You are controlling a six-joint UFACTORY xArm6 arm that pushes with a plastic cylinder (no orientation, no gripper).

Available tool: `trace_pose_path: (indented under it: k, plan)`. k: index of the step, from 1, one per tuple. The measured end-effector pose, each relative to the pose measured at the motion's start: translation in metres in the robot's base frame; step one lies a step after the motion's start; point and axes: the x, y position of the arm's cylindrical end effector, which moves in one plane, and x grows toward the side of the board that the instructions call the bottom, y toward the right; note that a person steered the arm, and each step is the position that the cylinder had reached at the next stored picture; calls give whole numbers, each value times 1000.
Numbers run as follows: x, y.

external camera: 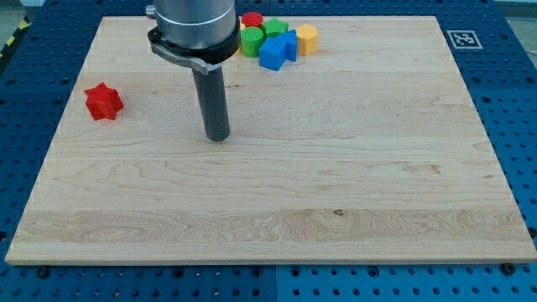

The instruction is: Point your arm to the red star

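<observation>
Claw absent, only my tip (pixel 217 137) mid-frame; red star (pixel 104 101) at left, apart; light, rigid, slides easily.

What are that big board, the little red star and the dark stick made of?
The board looks like pale unpainted wood: grain lines and joined planks show. The red star looks like matte painted wood or plastic; I can't tell which. The rod ending in my tip, to the star's right and not touching it, looks like dark, smooth, slightly glossy metal or plastic.
</observation>
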Motion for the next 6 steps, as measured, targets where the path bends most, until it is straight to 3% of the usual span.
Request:
trace_pose_path:
  k: [2,3,5,6]
  plan:
    - [-15,-27]
    - [-50,-47]
    - [-111,-177]
    - [-102,-230]
